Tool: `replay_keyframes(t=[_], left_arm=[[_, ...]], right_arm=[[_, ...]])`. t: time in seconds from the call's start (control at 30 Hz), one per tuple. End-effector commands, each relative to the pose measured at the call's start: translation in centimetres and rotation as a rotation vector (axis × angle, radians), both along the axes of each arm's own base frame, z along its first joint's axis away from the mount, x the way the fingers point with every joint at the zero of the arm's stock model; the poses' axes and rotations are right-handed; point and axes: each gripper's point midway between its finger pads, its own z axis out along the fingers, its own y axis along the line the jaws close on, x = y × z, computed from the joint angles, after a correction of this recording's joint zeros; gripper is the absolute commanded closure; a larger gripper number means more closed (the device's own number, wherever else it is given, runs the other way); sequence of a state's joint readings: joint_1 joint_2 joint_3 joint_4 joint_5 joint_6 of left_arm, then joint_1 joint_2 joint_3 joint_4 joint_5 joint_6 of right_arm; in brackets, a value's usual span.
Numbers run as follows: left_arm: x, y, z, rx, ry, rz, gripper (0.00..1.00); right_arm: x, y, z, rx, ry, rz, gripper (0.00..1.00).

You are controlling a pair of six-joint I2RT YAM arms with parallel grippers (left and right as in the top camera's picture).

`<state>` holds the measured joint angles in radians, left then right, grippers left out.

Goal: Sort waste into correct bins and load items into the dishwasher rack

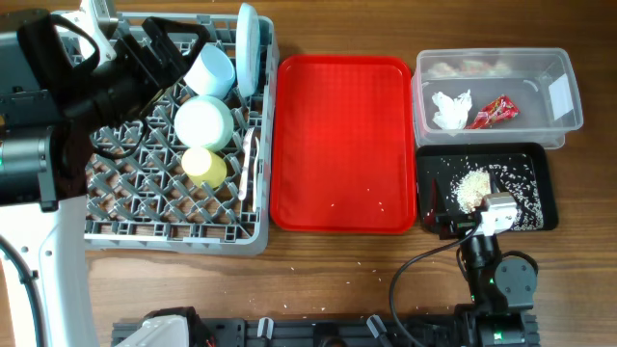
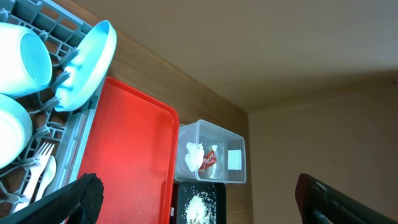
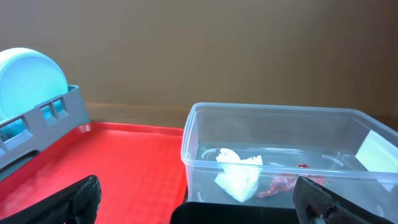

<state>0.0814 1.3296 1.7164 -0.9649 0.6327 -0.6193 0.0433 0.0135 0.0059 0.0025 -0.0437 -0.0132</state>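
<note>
The grey dishwasher rack (image 1: 174,231) at the left holds an upright pale blue plate (image 1: 248,48), two pale blue bowls (image 1: 210,69) (image 1: 203,122), a yellow cup (image 1: 204,166) and a white fork (image 2: 37,162). In the clear tub (image 1: 559,120) lie a white napkin (image 1: 450,108) and a red wrapper (image 1: 494,112). Rice-like crumbs (image 1: 470,188) sit in the black tray (image 1: 540,183). My left gripper (image 1: 169,43) hangs open and empty over the rack's far middle. My right gripper (image 3: 198,202) is open and empty at the black tray's near edge, facing the tub.
A flat red serving tray (image 1: 342,145) lies between the rack and the two bins, with a few stray crumbs on it. More crumbs dot the wooden table near its front edge. My left arm covers the rack's far-left corner.
</note>
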Motion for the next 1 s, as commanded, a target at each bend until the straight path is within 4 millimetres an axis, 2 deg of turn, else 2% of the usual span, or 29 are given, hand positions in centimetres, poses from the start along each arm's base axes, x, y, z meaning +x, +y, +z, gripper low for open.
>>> replay_keyframes(t=[0.0,0.43,0.5,0.53,0.57,0.6,0.63,0.67,0.73,0.77,0.8,0.83,0.97], left_arm=[[-0.1,0.0,0.2,0.008,-0.011,-0.002,0.00],[-0.4,0.1,0.2,0.014,-0.015,0.007,0.00],[-3.6,0.6,1.7,0.046,-0.092,0.049,0.00],[-4.8,1.3,1.8,0.074,-0.114,0.096,0.00],[-7.0,1.7,1.5,0.095,-0.139,0.133,0.00],[-9.1,1.6,0.7,0.099,-0.154,0.139,0.00],[-12.1,1.5,-1.7,0.103,-0.162,0.148,0.00],[-14.3,1.5,-3.9,0.107,-0.171,0.157,0.00],[-17.8,1.6,-9.0,0.116,-0.194,0.177,0.00],[-18.6,2.0,-11.4,0.132,-0.216,0.209,0.00],[-18.7,2.6,-13.3,0.146,-0.265,0.244,0.00],[-18.3,3.0,-13.8,0.153,-0.335,0.271,0.00],[-14.0,3.7,-11.6,0.134,-0.702,0.323,0.00]], right_arm=[[0.0,-0.2,0.2,-0.011,-0.011,-0.016,0.00],[0.0,-0.2,0.2,-0.011,-0.011,-0.016,0.00],[0.0,-0.2,0.2,-0.011,-0.011,-0.016,0.00],[0.0,-0.2,0.2,-0.010,-0.011,-0.016,0.00],[0.0,-0.2,0.2,-0.011,-0.011,-0.016,0.00],[0.0,-0.2,0.2,-0.010,-0.011,-0.016,0.00],[0.0,-0.2,0.2,-0.010,-0.011,-0.016,0.00],[0.0,-0.2,0.2,-0.011,-0.011,-0.016,0.00],[0.0,-0.2,0.2,-0.011,-0.011,-0.016,0.00],[0.0,-0.2,0.2,-0.010,-0.011,-0.016,0.00],[0.0,-0.2,0.2,-0.010,-0.011,-0.016,0.00],[0.0,-0.2,0.2,-0.010,-0.011,-0.016,0.00],[0.0,-0.2,0.2,-0.010,-0.011,-0.016,0.00]])
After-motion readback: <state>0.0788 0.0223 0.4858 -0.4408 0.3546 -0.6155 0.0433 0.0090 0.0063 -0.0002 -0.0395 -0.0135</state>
